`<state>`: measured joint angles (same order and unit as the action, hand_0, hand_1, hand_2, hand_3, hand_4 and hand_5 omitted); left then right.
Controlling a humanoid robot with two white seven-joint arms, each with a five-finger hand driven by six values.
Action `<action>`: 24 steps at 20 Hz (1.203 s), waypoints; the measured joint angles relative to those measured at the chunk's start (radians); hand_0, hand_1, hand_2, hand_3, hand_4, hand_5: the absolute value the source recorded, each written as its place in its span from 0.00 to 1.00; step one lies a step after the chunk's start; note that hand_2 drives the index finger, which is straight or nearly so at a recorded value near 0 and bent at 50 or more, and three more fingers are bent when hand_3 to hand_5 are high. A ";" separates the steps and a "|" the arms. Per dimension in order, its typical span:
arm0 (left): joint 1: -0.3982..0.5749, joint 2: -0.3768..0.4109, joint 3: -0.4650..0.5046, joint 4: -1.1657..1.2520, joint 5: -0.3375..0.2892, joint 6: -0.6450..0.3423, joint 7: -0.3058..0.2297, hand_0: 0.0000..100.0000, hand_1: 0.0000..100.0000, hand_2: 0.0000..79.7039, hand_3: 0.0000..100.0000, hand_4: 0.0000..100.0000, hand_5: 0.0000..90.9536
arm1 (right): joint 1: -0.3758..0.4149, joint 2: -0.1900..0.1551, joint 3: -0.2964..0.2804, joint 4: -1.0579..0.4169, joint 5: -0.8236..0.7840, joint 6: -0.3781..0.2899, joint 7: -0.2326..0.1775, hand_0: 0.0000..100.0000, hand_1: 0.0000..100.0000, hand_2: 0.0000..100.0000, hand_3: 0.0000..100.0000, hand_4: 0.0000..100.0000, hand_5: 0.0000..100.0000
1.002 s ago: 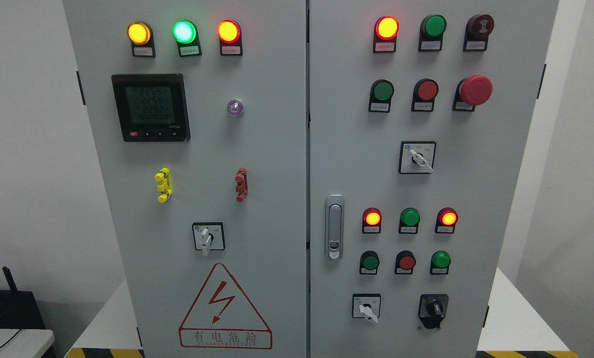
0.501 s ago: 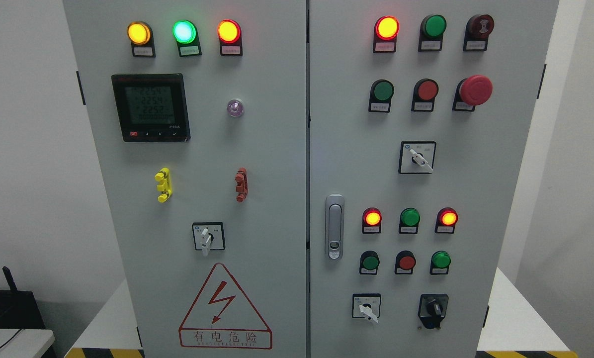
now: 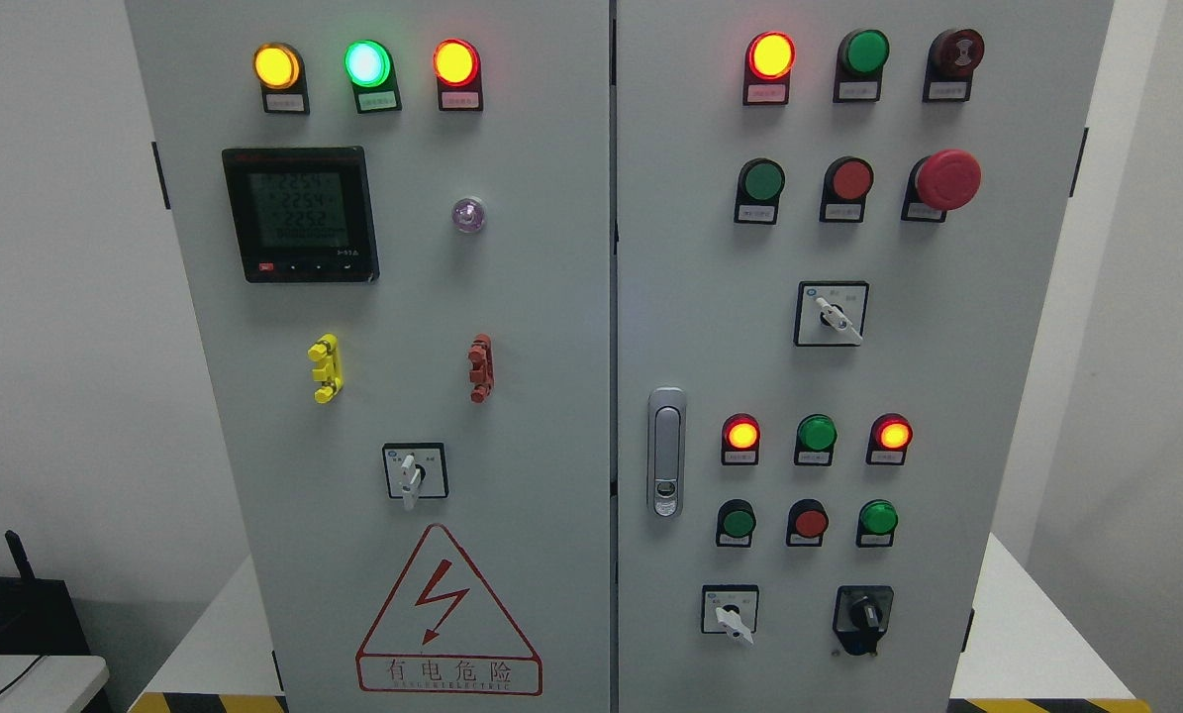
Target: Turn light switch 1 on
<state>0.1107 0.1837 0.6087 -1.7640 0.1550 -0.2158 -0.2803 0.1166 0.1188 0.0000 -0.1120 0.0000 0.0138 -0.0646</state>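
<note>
Light switch 1 cannot be singled out among the controls, as the small labels are too blurred to be read. A grey double-door control cabinet [image 3: 551, 297] is shown head-on, and no robot hand is seen in the head view, so the state of either hand cannot be told. Left of the silver door handle [image 3: 666, 452], a digital meter [image 3: 300, 214] and a white rotary selector [image 3: 414, 471] are mounted above a red warning triangle [image 3: 447, 614]. Right of the handle, three lit and unlit lamps are ranged over three push buttons, with a red emergency stop [image 3: 945, 180] higher up.
</note>
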 measured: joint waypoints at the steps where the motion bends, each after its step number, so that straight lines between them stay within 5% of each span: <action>1: -0.008 0.002 -0.016 -0.012 -0.001 0.001 0.008 0.26 0.20 0.47 0.57 0.62 0.57 | 0.000 0.000 0.000 0.000 0.000 0.000 0.000 0.12 0.39 0.00 0.00 0.00 0.00; 5: -0.037 0.010 -0.076 -0.050 -0.029 0.006 0.041 0.25 0.21 0.47 0.57 0.63 0.57 | 0.000 0.000 0.000 0.000 0.000 0.000 0.000 0.12 0.39 0.00 0.00 0.00 0.00; 11: -0.082 0.018 -0.173 -0.089 -0.084 0.034 0.165 0.22 0.24 0.51 0.60 0.65 0.59 | 0.000 0.000 0.000 0.000 0.000 0.000 0.000 0.12 0.39 0.00 0.00 0.00 0.00; 24: -0.194 0.011 -0.399 -0.149 -0.162 0.258 0.401 0.20 0.29 0.59 0.67 0.71 0.67 | 0.000 0.000 0.000 0.000 0.000 0.000 0.000 0.12 0.39 0.00 0.00 0.00 0.00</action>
<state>-0.0831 0.1944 0.2095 -1.9133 -0.0074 0.0420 0.1212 0.1166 0.1189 0.0000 -0.1119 0.0000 0.0138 -0.0646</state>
